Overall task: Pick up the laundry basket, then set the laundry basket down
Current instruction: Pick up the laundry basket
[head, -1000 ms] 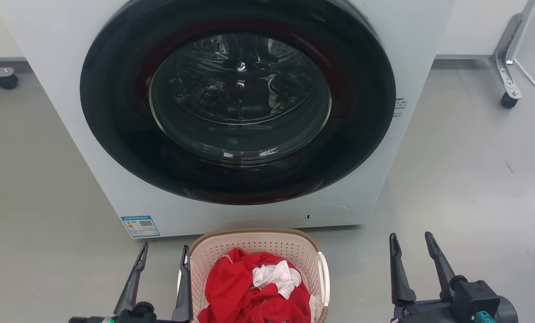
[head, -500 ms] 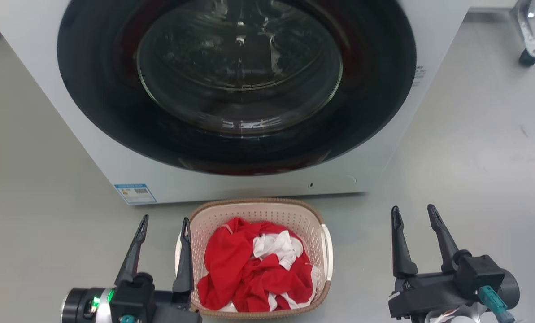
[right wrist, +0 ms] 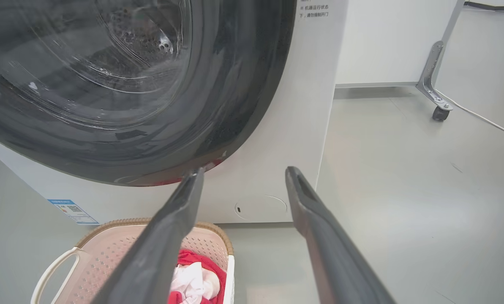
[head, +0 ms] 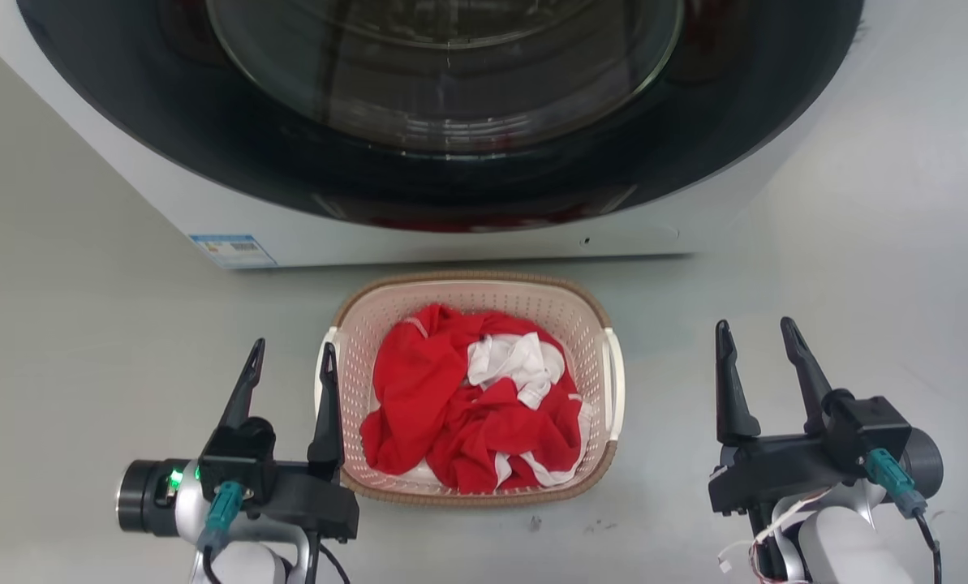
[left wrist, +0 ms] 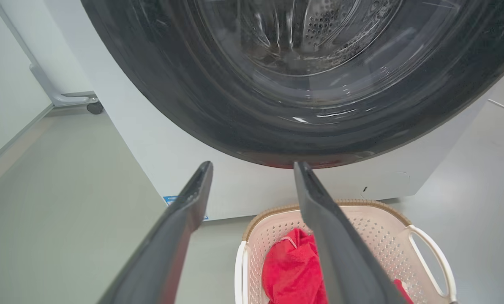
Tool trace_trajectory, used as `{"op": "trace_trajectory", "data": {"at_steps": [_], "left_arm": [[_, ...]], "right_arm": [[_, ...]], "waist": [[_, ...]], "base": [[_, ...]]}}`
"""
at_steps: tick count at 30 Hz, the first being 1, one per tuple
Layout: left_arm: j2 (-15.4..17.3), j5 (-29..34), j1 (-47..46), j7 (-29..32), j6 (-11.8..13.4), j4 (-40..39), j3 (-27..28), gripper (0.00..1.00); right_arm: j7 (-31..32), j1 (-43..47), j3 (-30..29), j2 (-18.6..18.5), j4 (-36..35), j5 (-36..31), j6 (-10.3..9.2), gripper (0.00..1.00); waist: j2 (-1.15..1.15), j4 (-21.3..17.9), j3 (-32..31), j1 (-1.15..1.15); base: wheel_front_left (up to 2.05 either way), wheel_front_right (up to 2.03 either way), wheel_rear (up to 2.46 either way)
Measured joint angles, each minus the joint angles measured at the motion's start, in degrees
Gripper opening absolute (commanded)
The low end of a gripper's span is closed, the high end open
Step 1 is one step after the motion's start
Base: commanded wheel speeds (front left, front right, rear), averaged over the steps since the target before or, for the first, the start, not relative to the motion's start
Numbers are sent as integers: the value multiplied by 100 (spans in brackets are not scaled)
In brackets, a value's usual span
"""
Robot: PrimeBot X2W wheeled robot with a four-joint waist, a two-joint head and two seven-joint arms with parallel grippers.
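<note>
Approach stage: the laundry basket [head: 471, 294] of red and white clothes [head: 435, 389] sits on the floor [head: 86, 324] before the washer [head: 467, 243]; the left gripper [head: 294, 347] is spread wide beside its left handle [left wrist: 238, 274], the right gripper [head: 755, 324] is likewise spread and well apart, and both probably need a handle grasp next.

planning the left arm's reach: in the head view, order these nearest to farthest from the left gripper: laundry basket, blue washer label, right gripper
1. laundry basket, right beside the left gripper
2. blue label, ahead, low on the washer
3. right gripper, beyond the basket
</note>
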Motion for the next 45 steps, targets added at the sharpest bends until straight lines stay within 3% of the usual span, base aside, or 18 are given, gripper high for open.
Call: {"op": "trace_trajectory", "data": {"at_steps": [18, 31, 45], "left_arm": [[-53, -258, -1580, 11, -153, 1491, -172, 100], [-84, -374, -2399, 18, -201, 2328, -222, 100], [-94, -419, -2809, 10, -202, 3162, -194, 100]], "right_arm": [[0, -1311, -153, -16, 1129, 3, 32, 100], [0, -2115, -122, -37, 1569, -24, 49, 100], [0, -2370, 59, -36, 1873, -38, 151, 100]], "waist": [[0, 183, 1540, -1], [1, 298, 2539, -1], [0, 411, 3010, -2]], "base": [[0, 0, 0], [0, 0, 0], [0, 0, 0]]}}
